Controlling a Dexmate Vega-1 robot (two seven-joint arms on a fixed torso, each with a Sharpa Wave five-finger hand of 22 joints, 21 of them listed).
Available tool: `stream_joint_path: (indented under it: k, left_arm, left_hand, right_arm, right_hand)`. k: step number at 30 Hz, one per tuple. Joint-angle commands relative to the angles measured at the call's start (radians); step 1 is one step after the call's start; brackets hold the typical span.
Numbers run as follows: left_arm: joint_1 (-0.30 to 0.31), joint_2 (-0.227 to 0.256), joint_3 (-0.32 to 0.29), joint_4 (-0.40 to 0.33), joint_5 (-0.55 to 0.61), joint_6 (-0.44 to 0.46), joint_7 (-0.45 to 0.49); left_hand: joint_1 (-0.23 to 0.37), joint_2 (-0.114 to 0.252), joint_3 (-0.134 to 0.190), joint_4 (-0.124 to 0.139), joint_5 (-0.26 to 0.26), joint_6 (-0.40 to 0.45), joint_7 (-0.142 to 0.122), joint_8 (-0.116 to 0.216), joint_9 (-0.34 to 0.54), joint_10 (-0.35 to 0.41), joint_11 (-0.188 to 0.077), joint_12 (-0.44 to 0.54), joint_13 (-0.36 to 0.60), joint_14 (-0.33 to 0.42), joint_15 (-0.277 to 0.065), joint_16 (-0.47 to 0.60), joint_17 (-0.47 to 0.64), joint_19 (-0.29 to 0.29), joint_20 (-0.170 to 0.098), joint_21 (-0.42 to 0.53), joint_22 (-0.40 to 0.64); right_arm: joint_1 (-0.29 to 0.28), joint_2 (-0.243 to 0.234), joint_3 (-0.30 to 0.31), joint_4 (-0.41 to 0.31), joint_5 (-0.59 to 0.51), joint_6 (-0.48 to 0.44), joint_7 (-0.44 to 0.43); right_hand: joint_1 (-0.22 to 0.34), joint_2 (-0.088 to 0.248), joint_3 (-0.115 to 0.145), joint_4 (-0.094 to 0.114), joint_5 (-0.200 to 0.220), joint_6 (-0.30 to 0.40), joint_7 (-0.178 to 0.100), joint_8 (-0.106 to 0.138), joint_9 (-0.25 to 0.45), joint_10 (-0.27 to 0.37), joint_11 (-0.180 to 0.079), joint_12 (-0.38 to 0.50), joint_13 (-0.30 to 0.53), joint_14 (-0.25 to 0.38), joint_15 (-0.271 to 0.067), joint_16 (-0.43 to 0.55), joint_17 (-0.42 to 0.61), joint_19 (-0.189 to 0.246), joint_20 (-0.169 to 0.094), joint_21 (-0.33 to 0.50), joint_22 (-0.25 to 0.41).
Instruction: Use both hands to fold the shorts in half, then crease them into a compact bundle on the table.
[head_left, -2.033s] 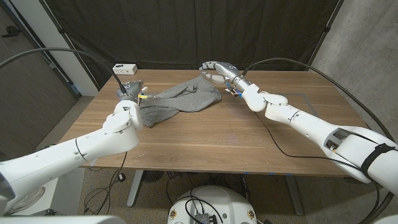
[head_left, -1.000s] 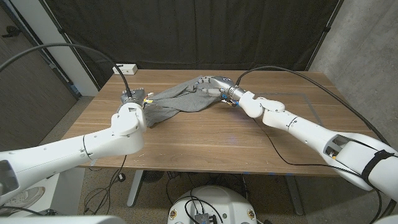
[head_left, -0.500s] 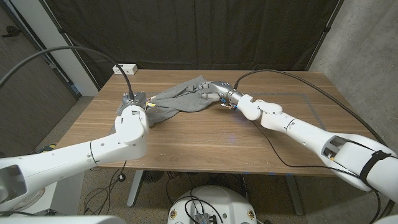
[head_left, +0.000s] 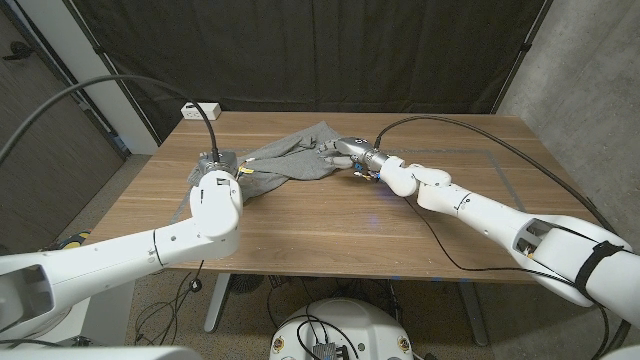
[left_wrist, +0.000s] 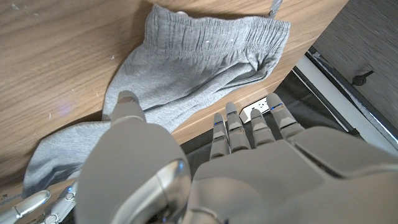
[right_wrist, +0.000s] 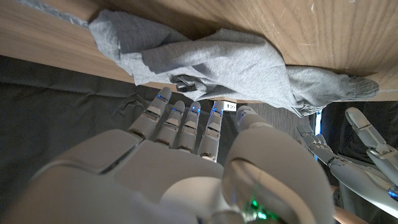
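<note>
Nearest to us in the head view, our two arms reach in over the wooden surface from the bottom corners. Our left hand sits at the left end of the grey shorts; from the left wrist view its fingers reach out straight and apart past the cloth, and the thumb hovers above the fabric, so nothing is pinched. Our right hand meets the right end of the shorts, its fingers extended side by side toward the cloth; whether they grip it we cannot tell.

The shorts lie on the far half of the surface, between the two hands, bunched and twisted into a loose band running from lower left up to a peak near the far edge. In the left wrist view the gathered elastic waistband is spread fairly flat, with one leg trailing off in wrinkles.

Beyond, a small white box stands at the far left corner.
</note>
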Motion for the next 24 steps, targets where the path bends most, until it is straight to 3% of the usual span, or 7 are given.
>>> stream_joint_path:
  k: [1,5,12,20,24]
  left_arm:
    - [-0.067,-0.008,0.079,0.047,0.18,-0.015,-0.25]
    - [-0.078,-0.017,0.087,0.067,0.237,-0.03,-0.319]
    - [-0.037,-0.049,0.045,0.114,0.35,-0.088,-0.391]
    - [0.058,-0.115,-0.061,0.188,0.518,-0.201,-0.451]
    - [0.111,-0.165,-0.12,0.231,0.612,-0.269,-0.481]
  left_hand:
    - [0.02,-0.003,-0.005,-0.004,0.008,0.002,0.0,-0.002,0.002,0.006,0.003,0.002,0.003,-0.006,0.007,0.003,0.003,0.004,0.002,-0.006,0.003]
    - [0.033,-0.006,-0.007,-0.011,0.012,-0.002,0.005,-0.006,0.003,-0.005,0.006,-0.004,0.004,-0.012,0.013,0.002,0.003,0.003,0.002,-0.012,0.004]
    - [0.048,-0.008,-0.011,-0.018,0.017,0.007,0.004,-0.006,0.004,-0.006,0.002,-0.007,0.006,-0.015,0.009,0.003,0.004,0.006,0.001,-0.017,0.005]
    - [0.071,-0.001,-0.014,-0.025,0.025,0.041,-0.007,0.0,0.005,0.03,-0.018,0.002,0.008,0.01,-0.014,0.012,0.004,0.033,0.0,-0.018,0.007]
    - [0.097,0.02,-0.007,-0.031,0.032,0.064,-0.016,0.001,0.005,0.069,-0.039,0.011,0.009,0.036,-0.033,0.019,0.003,0.053,0.0,-0.02,0.007]
  right_arm:
    - [0.011,0.021,-0.01,0.051,0.036,0.002,0.021]
    - [0.017,0.024,-0.017,0.065,0.038,0.01,0.019]
    - [0.03,0.042,-0.026,0.114,0.06,0.042,0.023]
    - [0.05,0.068,-0.038,0.184,0.078,0.068,0.016]
    - [0.061,0.078,-0.045,0.215,0.084,0.08,0.012]
  right_hand:
    - [-0.01,-0.002,0.008,0.003,0.004,0.007,0.001,0.006,-0.001,0.009,-0.003,0.005,0.002,0.015,-0.056,0.006,-0.001,0.001,0.008,-0.004,0.0]
    - [-0.011,-0.001,0.009,0.003,0.004,0.01,0.003,0.007,-0.001,0.01,-0.004,0.004,0.002,0.018,-0.056,0.008,-0.001,0.001,0.009,-0.005,0.0]
    - [-0.013,0.0,0.013,0.002,0.004,0.012,0.005,0.007,-0.001,0.011,-0.005,0.004,0.002,0.023,-0.057,0.009,-0.003,0.0,0.013,-0.005,0.0]
    - [-0.014,0.0,0.018,0.0,0.005,0.016,0.01,0.008,-0.001,0.011,-0.003,0.004,0.002,0.023,-0.056,0.009,-0.004,-0.001,0.014,-0.005,0.0]
    - [-0.014,0.0,0.02,-0.001,0.005,0.017,0.009,0.008,-0.001,0.011,-0.003,0.004,0.002,0.022,-0.056,0.008,-0.005,-0.001,0.014,-0.005,0.0]
